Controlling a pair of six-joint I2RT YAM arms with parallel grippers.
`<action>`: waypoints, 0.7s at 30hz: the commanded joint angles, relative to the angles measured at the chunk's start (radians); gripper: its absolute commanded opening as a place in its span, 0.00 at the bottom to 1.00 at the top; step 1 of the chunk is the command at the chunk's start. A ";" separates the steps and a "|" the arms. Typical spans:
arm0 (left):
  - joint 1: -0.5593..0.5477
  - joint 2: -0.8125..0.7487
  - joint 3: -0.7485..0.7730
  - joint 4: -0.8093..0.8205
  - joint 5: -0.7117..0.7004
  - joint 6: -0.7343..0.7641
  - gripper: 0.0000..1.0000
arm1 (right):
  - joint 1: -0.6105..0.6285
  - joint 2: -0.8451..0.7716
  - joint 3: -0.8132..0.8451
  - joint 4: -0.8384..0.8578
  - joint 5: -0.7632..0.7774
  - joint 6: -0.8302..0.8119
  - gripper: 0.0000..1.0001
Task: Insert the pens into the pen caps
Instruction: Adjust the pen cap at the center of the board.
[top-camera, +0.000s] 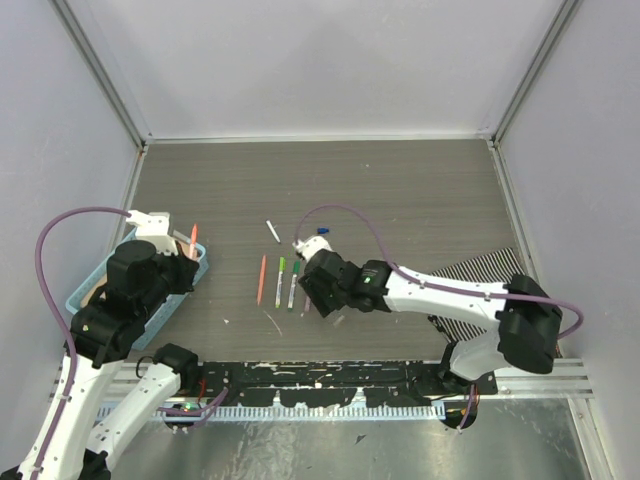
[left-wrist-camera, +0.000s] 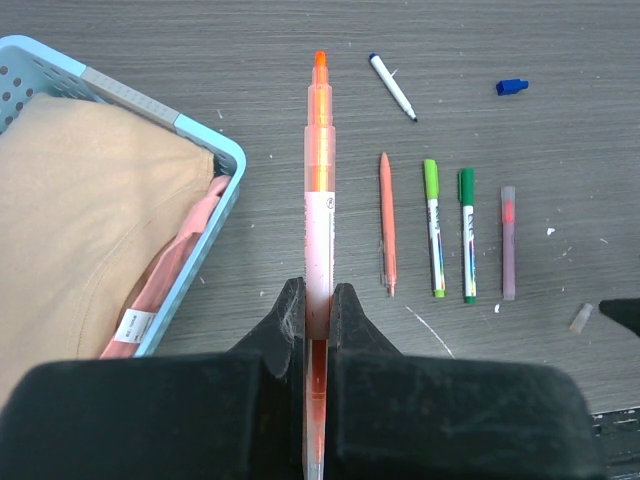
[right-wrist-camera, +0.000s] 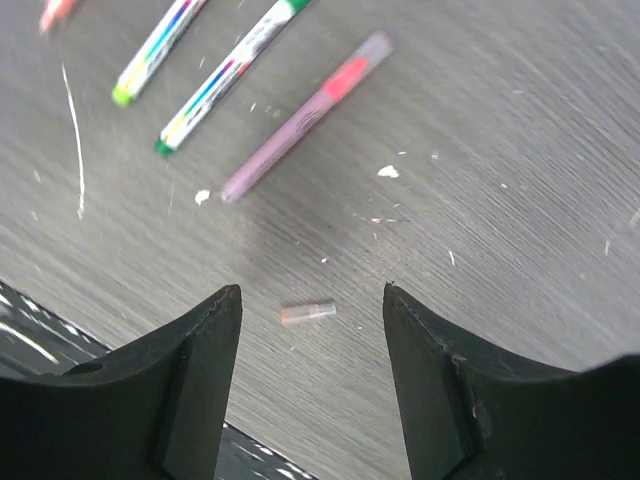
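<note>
Jaws of left gripper (left-wrist-camera: 318, 296) clamp orange pen (left-wrist-camera: 319, 150), hiding its middle; right gripper (right-wrist-camera: 310, 290) gapes wide over a blurry cap (right-wrist-camera: 308, 312).

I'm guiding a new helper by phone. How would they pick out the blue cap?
On the grey table, find the four pens lying side by side. Beyond them, away from the arms, lies a slanted white pen; the blue cap sits to its right, the only stubby blue piece.
</note>
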 joint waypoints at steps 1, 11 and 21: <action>0.005 -0.009 -0.005 0.028 0.001 0.011 0.00 | 0.008 -0.093 0.013 -0.005 0.219 0.427 0.64; 0.005 -0.010 -0.005 0.031 0.008 0.011 0.00 | 0.058 -0.055 0.005 -0.287 0.366 1.170 0.65; 0.005 -0.017 -0.007 0.030 0.005 0.011 0.00 | 0.073 0.044 0.018 -0.391 0.373 1.338 0.70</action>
